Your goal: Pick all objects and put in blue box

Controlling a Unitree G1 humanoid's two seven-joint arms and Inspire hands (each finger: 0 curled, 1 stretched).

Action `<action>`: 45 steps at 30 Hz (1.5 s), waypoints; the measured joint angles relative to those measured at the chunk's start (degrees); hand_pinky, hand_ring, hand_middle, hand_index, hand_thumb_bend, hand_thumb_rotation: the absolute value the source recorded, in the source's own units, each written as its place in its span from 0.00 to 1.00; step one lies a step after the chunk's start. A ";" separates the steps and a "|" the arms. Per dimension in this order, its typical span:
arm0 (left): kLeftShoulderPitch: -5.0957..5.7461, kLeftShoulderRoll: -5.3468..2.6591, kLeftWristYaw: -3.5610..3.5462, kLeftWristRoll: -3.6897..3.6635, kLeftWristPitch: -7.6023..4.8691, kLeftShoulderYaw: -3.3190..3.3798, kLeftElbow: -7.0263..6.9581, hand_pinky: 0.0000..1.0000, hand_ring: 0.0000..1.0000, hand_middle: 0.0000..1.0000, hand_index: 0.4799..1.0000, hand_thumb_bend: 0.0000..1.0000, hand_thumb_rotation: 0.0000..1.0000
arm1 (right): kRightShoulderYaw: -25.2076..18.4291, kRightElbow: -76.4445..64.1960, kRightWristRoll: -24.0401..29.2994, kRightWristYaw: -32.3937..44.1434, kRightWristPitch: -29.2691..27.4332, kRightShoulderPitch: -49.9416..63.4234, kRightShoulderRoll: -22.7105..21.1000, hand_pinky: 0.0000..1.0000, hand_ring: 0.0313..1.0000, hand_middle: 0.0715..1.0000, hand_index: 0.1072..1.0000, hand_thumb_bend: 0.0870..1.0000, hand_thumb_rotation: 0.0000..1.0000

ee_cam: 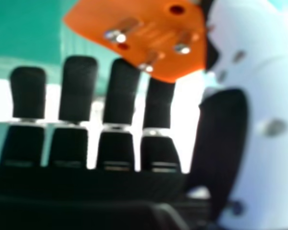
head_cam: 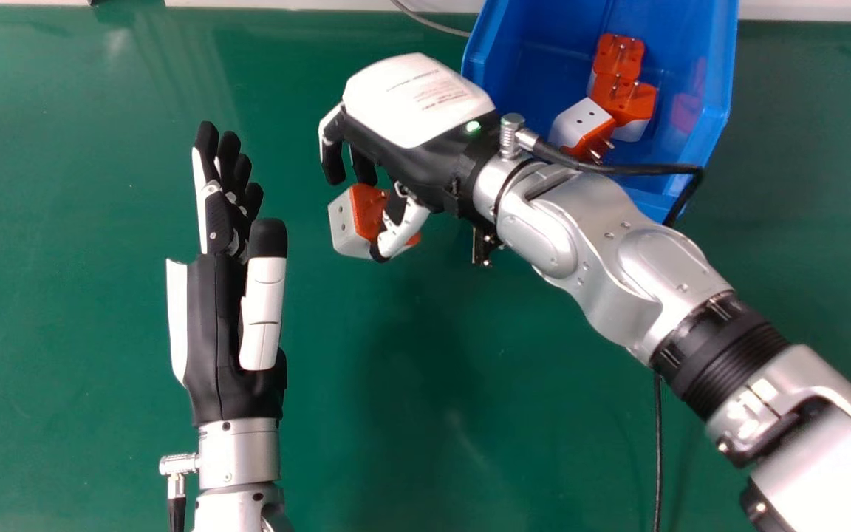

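Note:
My right hand [head_cam: 418, 103] is over the table just left of the blue box [head_cam: 717, 96] in the head view, its fingers bent down. It is shut on an orange and white plug adapter [head_cam: 344, 225], held tilted at the thumb. The right hand view has the adapter's orange face [ee_cam: 153, 38] with metal pins between the thumb and the fingers of my right hand [ee_cam: 79, 91]. Three more orange and white adapters [head_cam: 621, 103] lie inside the box. My left hand [head_cam: 207, 325] is open at the left, fingers straight, holding nothing.
The green table [head_cam: 86, 295] spreads around both hands. The box's near left edge is close to my right wrist, and the silver right forearm [head_cam: 595, 258] crosses in front of the box. A thin grey cable [head_cam: 433, 24] runs behind, by the box.

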 measured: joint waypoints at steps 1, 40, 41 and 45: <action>0.00 0.00 -0.01 0.00 0.00 -0.01 0.00 1.00 1.00 1.00 1.00 0.80 0.88 | -0.34 -0.92 0.11 0.39 0.15 0.22 -0.26 0.35 0.38 0.47 0.51 0.48 0.00; 0.04 0.00 -1.41 -1.75 0.36 -0.73 -0.09 1.00 1.00 1.00 1.00 0.82 0.87 | -21.25 -37.44 7.37 -1.56 4.80 18.10 -9.27 0.31 0.37 0.45 0.48 0.46 0.00; 0.04 0.00 -1.44 -1.74 0.36 -0.75 -0.09 1.00 1.00 1.00 1.00 0.82 0.87 | -21.62 -37.69 7.38 -1.79 4.81 18.24 -9.26 0.31 0.37 0.45 0.48 0.46 0.00; 0.07 0.00 -1.59 -1.76 0.36 -0.74 -0.09 1.00 1.00 1.00 1.00 0.82 0.87 | -23.30 -38.83 7.37 -3.40 4.81 18.39 -9.25 0.31 0.37 0.45 0.48 0.46 0.00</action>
